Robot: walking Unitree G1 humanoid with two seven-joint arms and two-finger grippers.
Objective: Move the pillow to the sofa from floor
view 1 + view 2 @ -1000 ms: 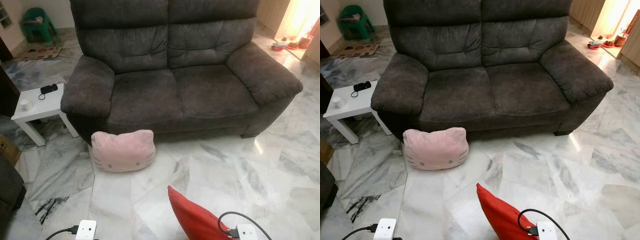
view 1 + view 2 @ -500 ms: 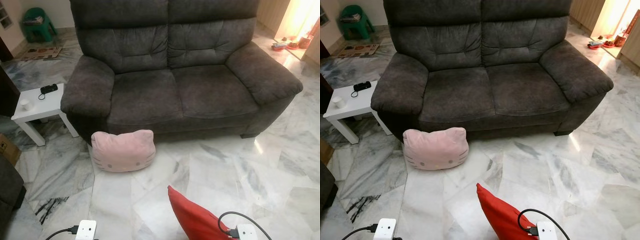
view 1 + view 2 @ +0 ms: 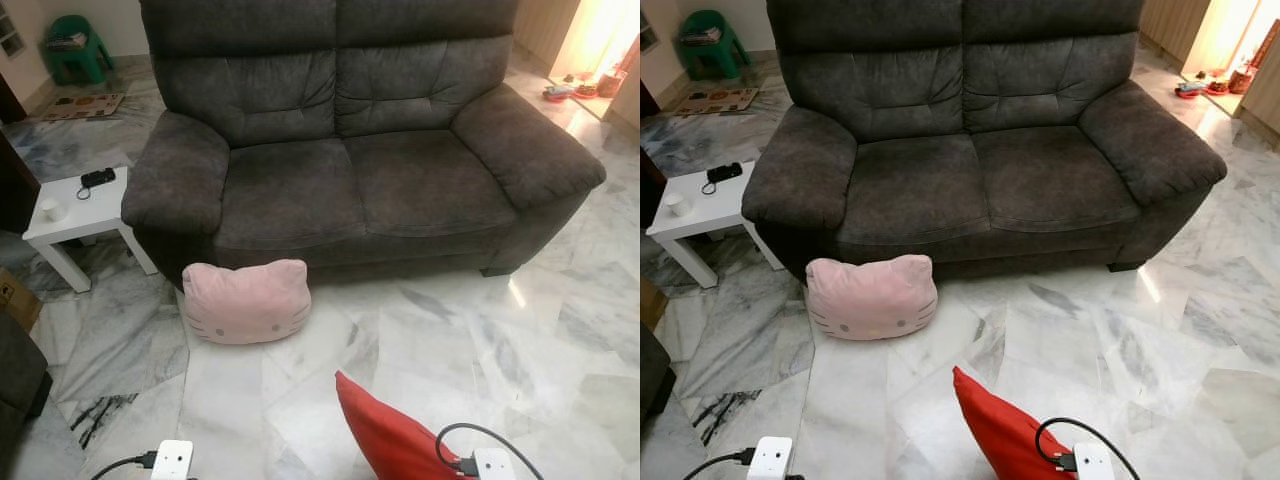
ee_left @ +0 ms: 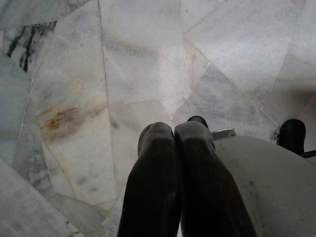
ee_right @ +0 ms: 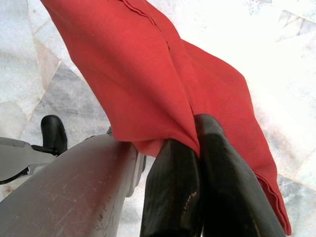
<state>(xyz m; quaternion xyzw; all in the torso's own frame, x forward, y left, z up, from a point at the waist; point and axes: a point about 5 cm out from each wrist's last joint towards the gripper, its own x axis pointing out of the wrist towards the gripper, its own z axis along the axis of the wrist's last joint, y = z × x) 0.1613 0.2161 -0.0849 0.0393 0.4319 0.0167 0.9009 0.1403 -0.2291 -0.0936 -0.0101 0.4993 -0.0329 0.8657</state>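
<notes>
Nothing has moved: right gripper (image 5: 195, 131) pinches red pillow (image 5: 148, 74).

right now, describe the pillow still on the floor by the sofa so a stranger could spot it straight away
Start at the dark grey sofa and drop to the marble floor below its front edge, at the end nearest the white side table. The pink pillow leans there. Unlike the plain red pillow pinched in the right gripper, it is pale pink, cat-head shaped, with two ears and a stitched face.
</notes>
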